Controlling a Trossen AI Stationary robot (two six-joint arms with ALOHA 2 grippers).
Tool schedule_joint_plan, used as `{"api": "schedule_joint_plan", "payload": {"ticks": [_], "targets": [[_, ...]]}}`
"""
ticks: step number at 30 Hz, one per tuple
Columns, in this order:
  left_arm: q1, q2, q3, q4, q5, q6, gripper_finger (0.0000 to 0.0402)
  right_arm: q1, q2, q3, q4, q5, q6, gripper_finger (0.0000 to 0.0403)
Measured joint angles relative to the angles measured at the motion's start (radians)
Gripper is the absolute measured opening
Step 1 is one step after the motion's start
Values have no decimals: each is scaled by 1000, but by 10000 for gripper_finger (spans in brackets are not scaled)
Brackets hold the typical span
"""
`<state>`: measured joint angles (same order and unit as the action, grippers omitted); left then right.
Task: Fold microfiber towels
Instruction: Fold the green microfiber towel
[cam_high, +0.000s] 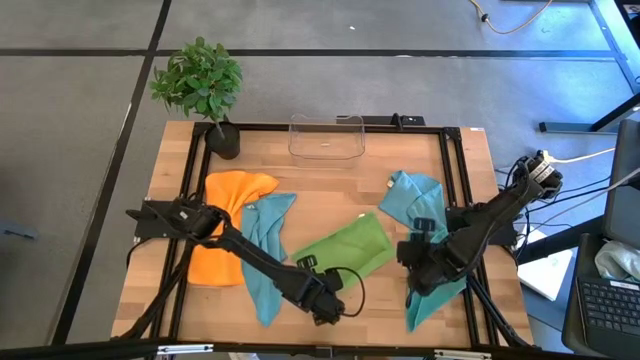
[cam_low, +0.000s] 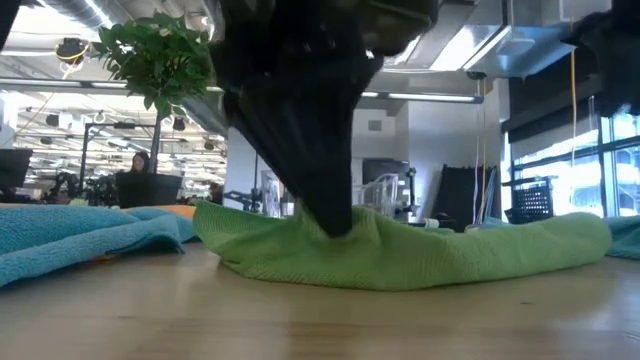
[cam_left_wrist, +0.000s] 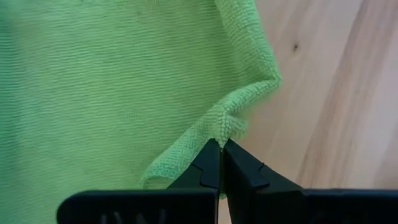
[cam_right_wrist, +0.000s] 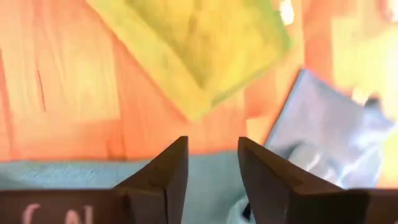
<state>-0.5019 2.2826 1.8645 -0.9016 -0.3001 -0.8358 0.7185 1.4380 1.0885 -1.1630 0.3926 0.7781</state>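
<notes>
Starting at the left of the desk (cam_high: 330, 215), an orange towel (cam_high: 228, 225) lies spread, with a teal towel (cam_high: 262, 245) just beside it and partly touching. The left hand (cam_left_wrist: 220, 144) is clenched on the edge of the lime green towel (cam_high: 345, 250), pinching a small raised fold at the cloth's near hem. This towel lies at the desk's centre, loosely bunched along one side as the low view shows. Right of it, the right hand (cam_right_wrist: 212, 146) hovers with its fingers partly closed on a second teal towel (cam_high: 425, 215), which lies under and around that arm. A clear bin (cam_high: 326, 135) and a potted plant (cam_high: 200, 85) stand at the far edge.

Handling judgement: the cloth is soft, light and limp; it will drape and sag from any single grip and slide readily over the wood. Take hold at a corner or hem, as the left hand does, and a second corner grip is likely needed to keep the fold square.
</notes>
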Motion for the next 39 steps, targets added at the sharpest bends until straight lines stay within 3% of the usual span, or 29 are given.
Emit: {"api": "schedule_joint_plan", "payload": {"ticks": [4, 7, 14, 25, 28, 39], "targets": [[-1, 0, 0, 4, 4, 8, 1, -5, -1, -35, 38, 52, -37, 142], [-6, 0, 0, 27, 15, 34, 2, -38, 0, -111, 177, 81, -127, 142], [-22, 0, 0, 104, 110, 163, 3, -215, 1, -277, 616, -113, -426, 143], [-20, 0, 0, 103, 90, 191, 1, -484, 1, -395, 799, -266, -530, 143], [-21, 0, 0, 103, 83, 192, 3, -496, 1, -398, 856, -340, -532, 143], [-19, 0, 1, 103, 78, 191, 2, -459, 119, -398, 894, -336, -556, 142]]}}
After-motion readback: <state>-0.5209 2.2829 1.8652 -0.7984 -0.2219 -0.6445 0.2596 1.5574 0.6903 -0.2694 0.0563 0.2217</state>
